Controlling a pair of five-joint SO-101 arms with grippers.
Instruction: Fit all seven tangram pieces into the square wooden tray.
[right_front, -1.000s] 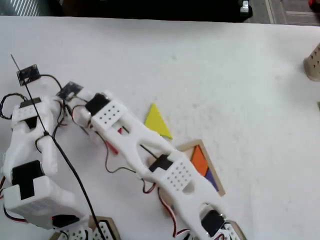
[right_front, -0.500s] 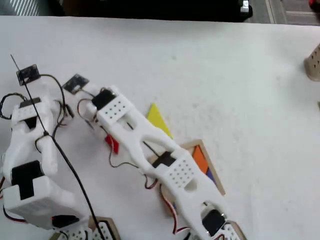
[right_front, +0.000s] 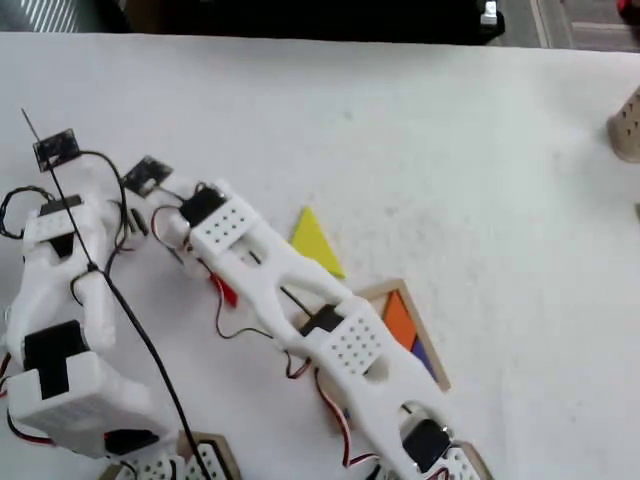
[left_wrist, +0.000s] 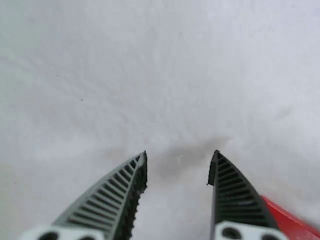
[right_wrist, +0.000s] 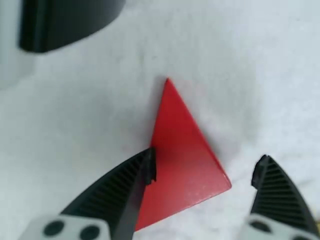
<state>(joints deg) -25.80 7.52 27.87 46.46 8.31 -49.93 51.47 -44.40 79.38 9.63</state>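
Tangram pieces lie partly in the square wooden tray (right_front: 387, 290) and partly out of it. An orange piece (right_front: 399, 320) and a purple piece (right_front: 423, 358) sit inside the tray. A yellow triangle (right_front: 316, 243) lies on the white surface (right_front: 450, 150) near the tray. A red triangle (right_wrist: 182, 165) lies flat farther off, beneath the right arm. The right tool (right_wrist: 205, 166) hangs over the red triangle with its fingers spread, one on either side. The left tool (left_wrist: 179, 160) is spread as well, above bare surface.
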